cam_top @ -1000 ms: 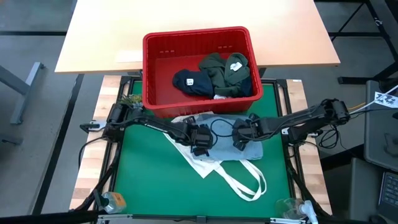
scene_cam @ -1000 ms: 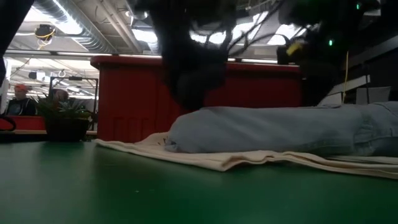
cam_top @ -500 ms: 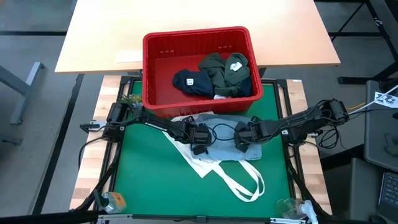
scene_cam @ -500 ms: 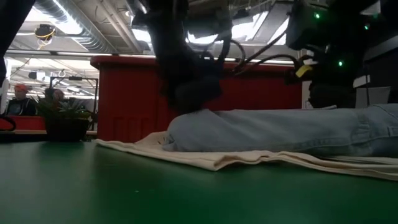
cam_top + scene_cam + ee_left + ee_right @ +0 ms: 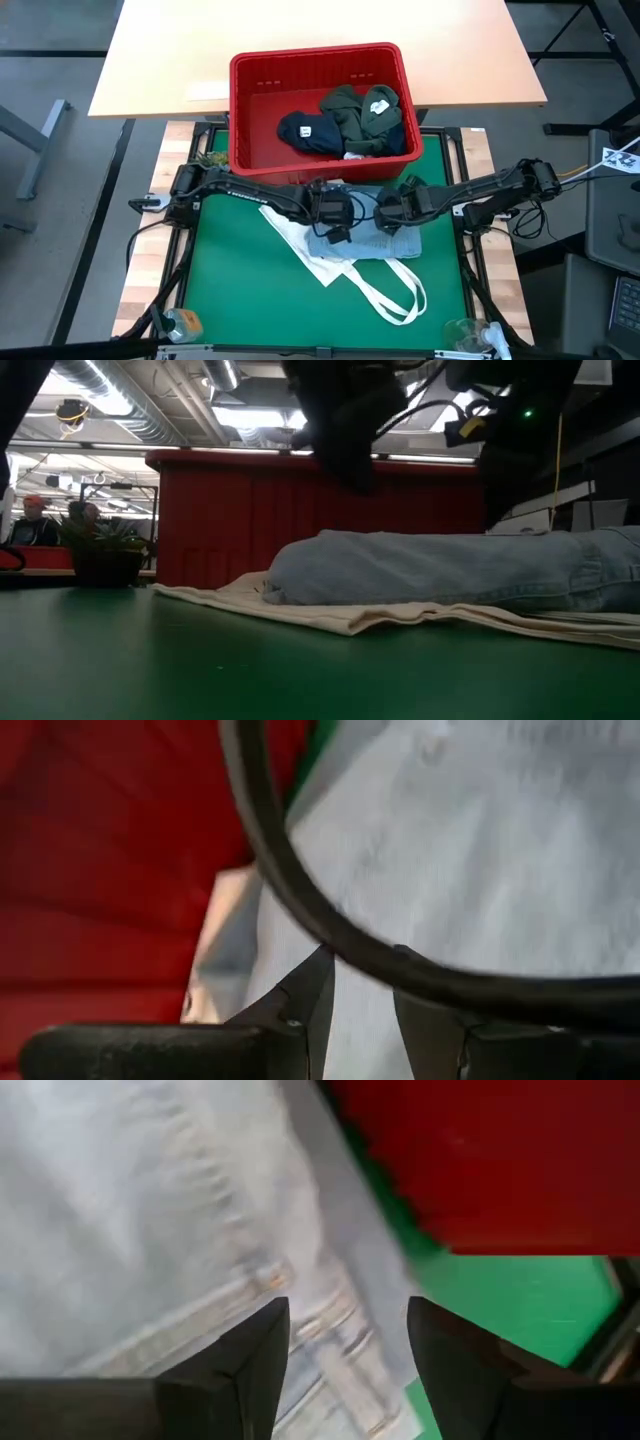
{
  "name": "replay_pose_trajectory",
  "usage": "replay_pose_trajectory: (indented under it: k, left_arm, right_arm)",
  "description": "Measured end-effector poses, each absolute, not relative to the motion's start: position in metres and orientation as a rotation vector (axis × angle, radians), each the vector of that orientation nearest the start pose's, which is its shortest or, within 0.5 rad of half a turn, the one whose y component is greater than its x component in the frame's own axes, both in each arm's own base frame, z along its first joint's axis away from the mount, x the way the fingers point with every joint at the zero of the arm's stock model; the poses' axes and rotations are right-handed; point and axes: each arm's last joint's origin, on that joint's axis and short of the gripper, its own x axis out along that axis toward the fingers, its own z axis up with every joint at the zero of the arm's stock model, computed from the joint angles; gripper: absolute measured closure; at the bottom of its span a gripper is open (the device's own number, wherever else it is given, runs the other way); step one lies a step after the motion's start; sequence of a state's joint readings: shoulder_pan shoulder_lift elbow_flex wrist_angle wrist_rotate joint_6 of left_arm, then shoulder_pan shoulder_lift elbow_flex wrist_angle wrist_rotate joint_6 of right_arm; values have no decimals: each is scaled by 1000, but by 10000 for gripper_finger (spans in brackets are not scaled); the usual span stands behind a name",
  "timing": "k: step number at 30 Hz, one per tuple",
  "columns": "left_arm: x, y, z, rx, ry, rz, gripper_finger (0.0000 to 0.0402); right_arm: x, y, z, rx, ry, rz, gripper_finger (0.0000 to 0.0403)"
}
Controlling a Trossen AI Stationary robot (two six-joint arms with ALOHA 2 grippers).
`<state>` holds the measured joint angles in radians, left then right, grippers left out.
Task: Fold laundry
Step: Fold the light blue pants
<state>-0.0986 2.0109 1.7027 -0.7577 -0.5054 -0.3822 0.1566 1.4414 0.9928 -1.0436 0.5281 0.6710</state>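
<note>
Both jaws hang open over the denim garment (image 5: 370,235) on the green table (image 5: 230,290), under ceiling lights.

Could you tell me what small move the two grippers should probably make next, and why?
Probably lower both and pinch the denim garment. The left gripper and right gripper hover over it with open jaws holding nothing, and it lies flat on the tote bag.
</note>
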Motion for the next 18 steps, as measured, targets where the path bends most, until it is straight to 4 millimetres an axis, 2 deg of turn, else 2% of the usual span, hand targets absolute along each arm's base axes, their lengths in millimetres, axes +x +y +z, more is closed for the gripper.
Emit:
replay_pose_trajectory:
  k: [5,9,13,18]
  left_arm:
    - [440,-20,244,-68,828,568,304]
    - [446,-12,224,-89,794,584,304]
    - [444,-2,203,-101,780,609,304]
    - [432,13,172,-68,854,695,304]
  right_arm:
    - [240,21,221,19,1157,-822,198]
    - [238,20,216,51,1134,-859,198]
    - [232,19,199,88,1122,-906,198]
    - [213,16,168,101,1120,-990,198]
